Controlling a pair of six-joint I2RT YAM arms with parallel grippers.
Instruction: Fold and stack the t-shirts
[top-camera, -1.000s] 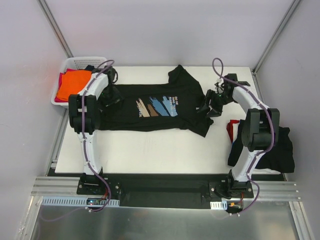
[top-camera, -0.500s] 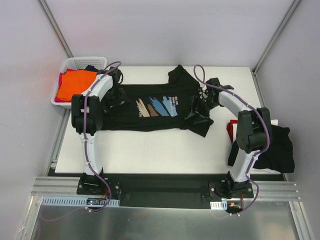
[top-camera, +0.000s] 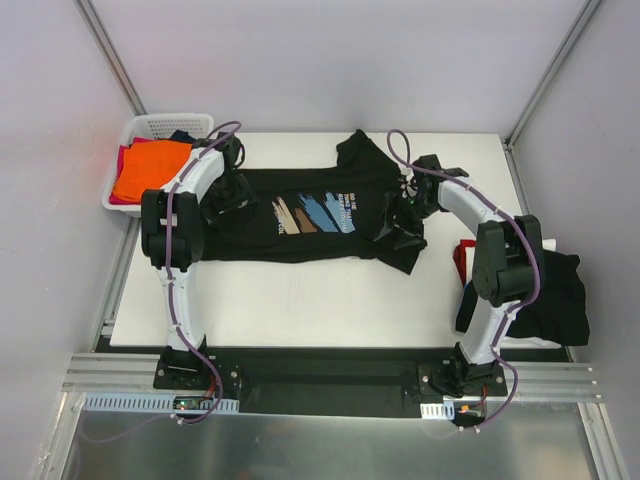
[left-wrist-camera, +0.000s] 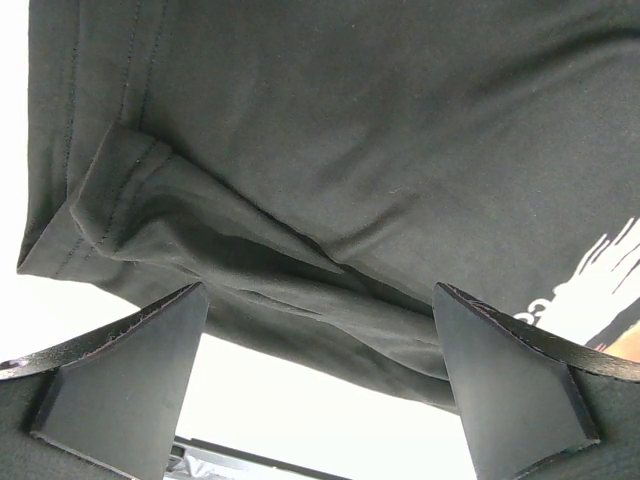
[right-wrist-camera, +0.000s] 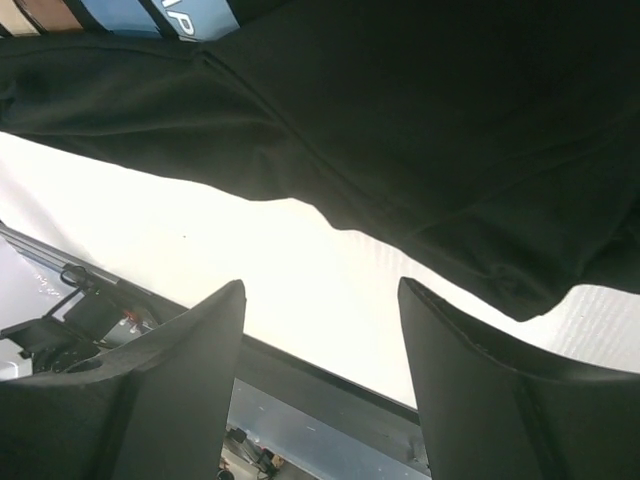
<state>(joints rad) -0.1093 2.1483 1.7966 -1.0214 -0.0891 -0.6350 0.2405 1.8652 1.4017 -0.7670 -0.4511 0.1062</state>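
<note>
Since a second ago my right arm has shifted slightly inward over the shirt, by its near sleeve.

Nearest my bases, at the right edge of the table (top-camera: 300, 300), a black t-shirt (top-camera: 560, 300) lies heaped and hangs partly over the side, with a red t-shirt (top-camera: 462, 262) showing at its inner edge.

Further in, the printed t-shirt (top-camera: 310, 215) lies spread flat across the middle of the table, black with blue, tan and brown strokes and white lettering, hem toward my left and sleeves toward my right.

My right gripper (right-wrist-camera: 320, 300) hovers by the near sleeve; its fingers stand partly apart with nothing between them, only bare table and the sleeve's edge beyond.

My left gripper (left-wrist-camera: 320, 300) hangs over the hem end, where the cloth is rumpled into a fold. Its fingers are spread wide and hold nothing.

Farthest off, in the far left corner, the white basket (top-camera: 150, 125) holds an orange t-shirt (top-camera: 145, 170).
</note>
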